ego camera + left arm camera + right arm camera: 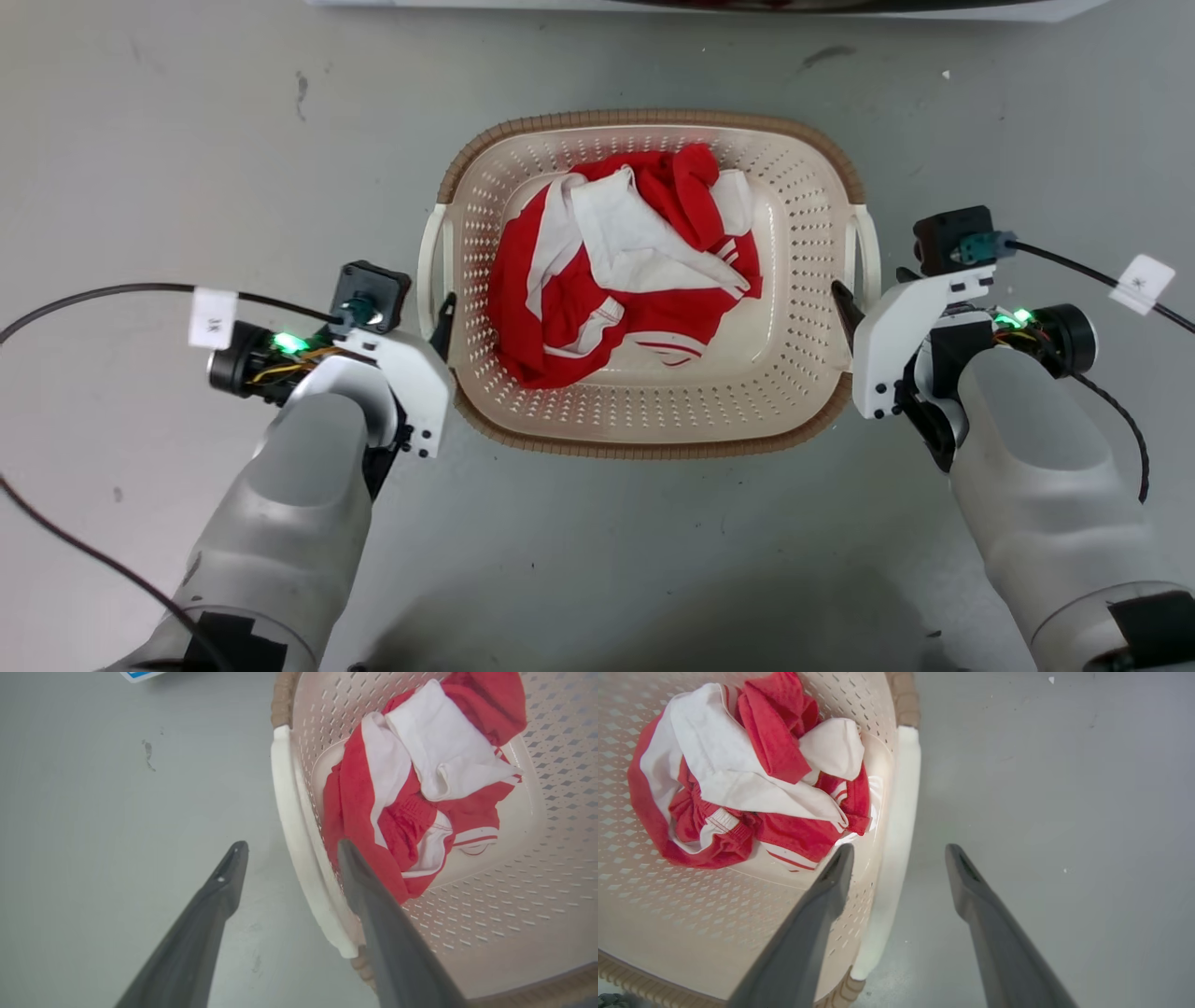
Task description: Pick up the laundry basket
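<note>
The laundry basket (653,415) sits on the grey floor in the middle of the head view, cream and perforated with a brown rim. Crumpled red and white clothes (616,271) lie inside it. My left gripper (440,323) is open at the basket's white left handle (428,266). In the left wrist view the gripper (290,847) straddles that handle (287,802), one finger outside and one over the basket (490,905). My right gripper (844,304) is open at the right handle (871,257). In the right wrist view it (899,849) straddles the handle (903,788) beside the basket wall (668,914).
Bare grey floor (187,140) surrounds the basket on all sides. A white edge of a larger object (653,5) runs along the top of the head view. Black cables with white tags (213,317) trail from both wrists.
</note>
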You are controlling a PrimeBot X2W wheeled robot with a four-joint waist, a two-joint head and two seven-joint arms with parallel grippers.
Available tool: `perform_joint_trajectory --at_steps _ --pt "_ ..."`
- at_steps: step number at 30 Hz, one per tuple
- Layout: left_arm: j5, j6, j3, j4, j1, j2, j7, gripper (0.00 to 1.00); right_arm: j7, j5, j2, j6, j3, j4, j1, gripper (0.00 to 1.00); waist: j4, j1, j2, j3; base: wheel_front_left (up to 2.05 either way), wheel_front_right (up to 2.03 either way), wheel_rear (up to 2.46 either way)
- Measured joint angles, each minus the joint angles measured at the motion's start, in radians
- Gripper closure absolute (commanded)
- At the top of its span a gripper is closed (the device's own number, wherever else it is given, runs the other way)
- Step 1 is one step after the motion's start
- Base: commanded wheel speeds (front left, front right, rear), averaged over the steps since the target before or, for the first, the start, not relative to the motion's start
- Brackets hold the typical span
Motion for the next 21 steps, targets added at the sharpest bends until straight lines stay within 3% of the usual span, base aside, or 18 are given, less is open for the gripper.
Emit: perform_joint_trajectory --at_steps 7,21 --pt "-0.072 0.0 -0.103 0.049 -0.062 -0.018 0.053 0.0 0.022 0.012 0.001 0.0 0.014 0.065 -0.064 0.0 0.014 0.0 0.0 0.046 0.0 0.0 0.0" --pt "-0.224 0.0 -0.27 0.053 -0.103 0.007 0.084 0.0 0.003 -0.001 0.0 0.0 -0.002 0.128 -0.12 0.0 0.024 0.0 0.0 0.09 0.0 0.0 0.0"
